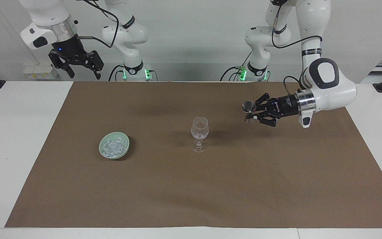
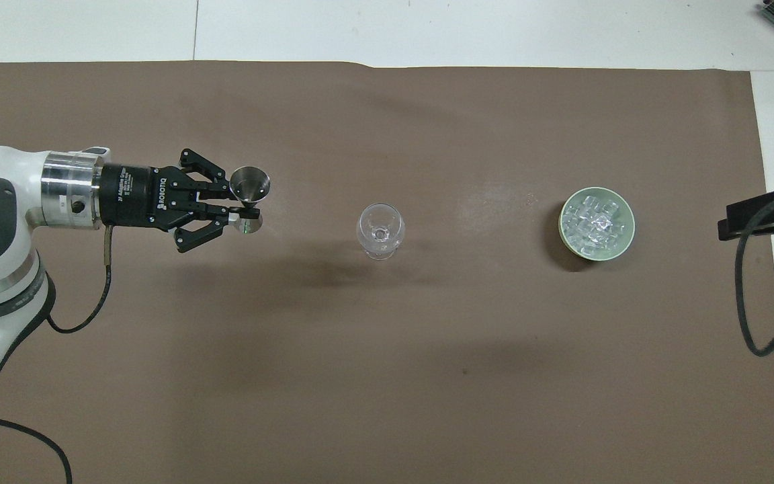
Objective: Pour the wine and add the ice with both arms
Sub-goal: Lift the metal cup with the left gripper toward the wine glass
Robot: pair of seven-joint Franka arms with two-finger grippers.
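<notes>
A clear stemmed glass (image 1: 199,133) stands upright in the middle of the brown mat; it also shows in the overhead view (image 2: 380,231). A heap of ice (image 1: 114,146) fills a pale green bowl (image 1: 125,150) toward the right arm's end, also seen from overhead (image 2: 594,224). My left gripper (image 1: 251,113) is shut on a small steel double-cone measuring cup (image 1: 248,107) and holds it tilted above the mat, beside the glass toward the left arm's end; overhead shows the gripper (image 2: 242,206) and the cup (image 2: 249,185). My right gripper (image 1: 82,71) waits high, open and empty.
The brown mat (image 1: 191,196) covers most of the white table (image 1: 8,139). The right arm's black cable (image 2: 750,296) hangs over the table's edge at the right arm's end.
</notes>
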